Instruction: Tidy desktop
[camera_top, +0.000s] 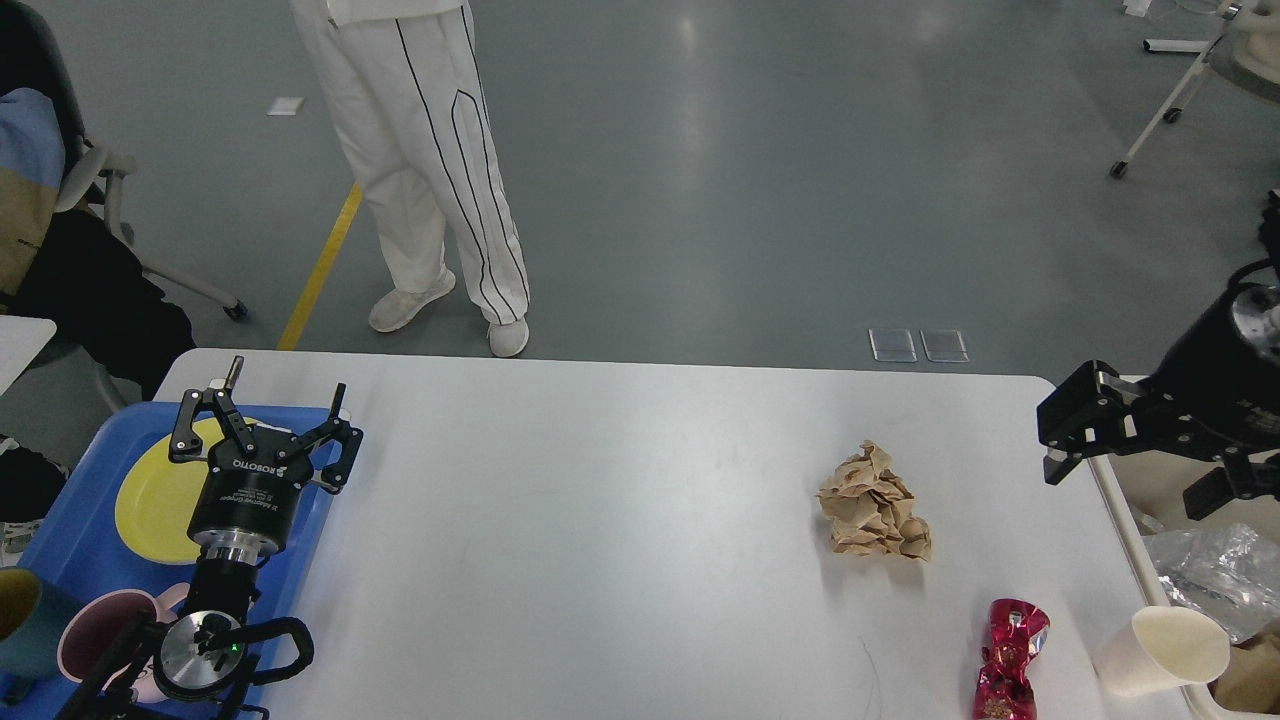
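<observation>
Left gripper (262, 432) above blue tray (70, 520), jaws spread, holding nothing. Desktop (600, 520) fills centre: rigid, smooth, likely slippery. Crumpled brown paper (875, 503) light, soft; pinch across bulk. Red wrapper (1008, 655), paper cup (1165, 652) likely crush easily. Right gripper (1140, 470) at beige bin (1160, 480) edge, jaws apart, empty.

Floor (760, 180): smooth grey, glossy, with soft pale reflections of overhead light
Floor marking: yellow line (318, 270) running diagonally at left
Furniture: chair (95, 200) at far left with clothing draped over it; white stand legs (1165, 110) at top right
Person (430, 170): white trousers, white shoes, standing on the floor
</observation>
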